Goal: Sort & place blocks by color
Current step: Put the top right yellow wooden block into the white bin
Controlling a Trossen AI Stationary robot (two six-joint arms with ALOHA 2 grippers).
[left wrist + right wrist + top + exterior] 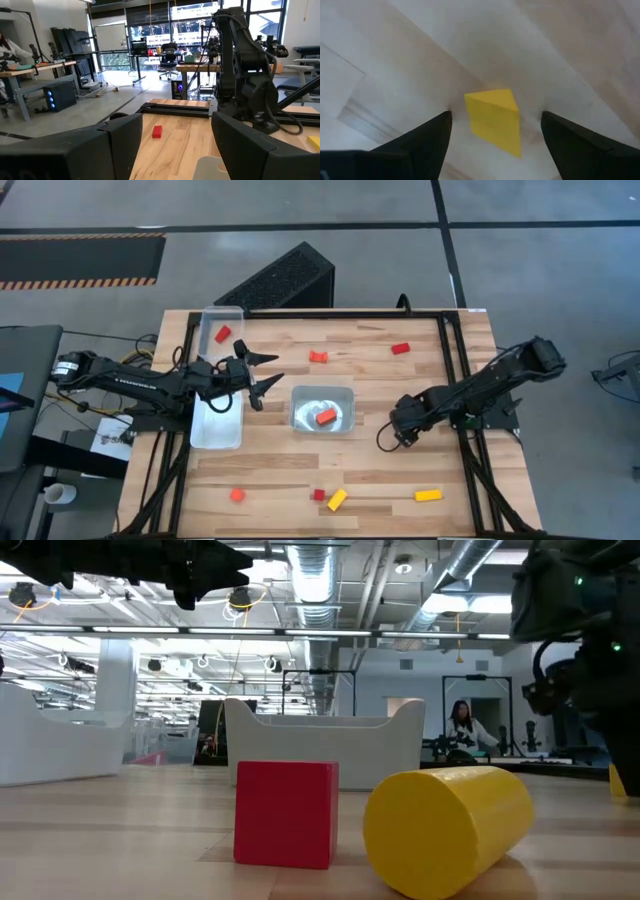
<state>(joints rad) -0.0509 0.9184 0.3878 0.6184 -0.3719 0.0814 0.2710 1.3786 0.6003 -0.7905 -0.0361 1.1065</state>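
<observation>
The left hand (262, 375) is held above the worktop (370, 470), just beside the two left trays, with its fingers spread wide and nothing between them. In the left wrist view the same hand (175, 145) is seen open, with a red block (157, 131) lying on the wood beyond it.

The right hand (398, 438) is lowered to the worktop right of the square tray (322, 393). In the right wrist view the fingers (427, 132) are spread on either side of a yellow block (494, 119), which rests on the wood between them; contact cannot be confirmed.

One orange block (326, 417) lies inside the square tray. One red block (222, 334) lies in the farther of the two left trays.

The remaining blocks are scattered on the worktop:
- an orange piece (319, 357) and a red piece (401, 348) at the far side;
- an orange piece (237, 495), a red cube (319, 495), a yellow bar (337, 500) and a second yellow bar (428, 496) along the near edge.

In the low view the red cube (286, 812) is seen just beside the yellow bar (447, 828).
</observation>
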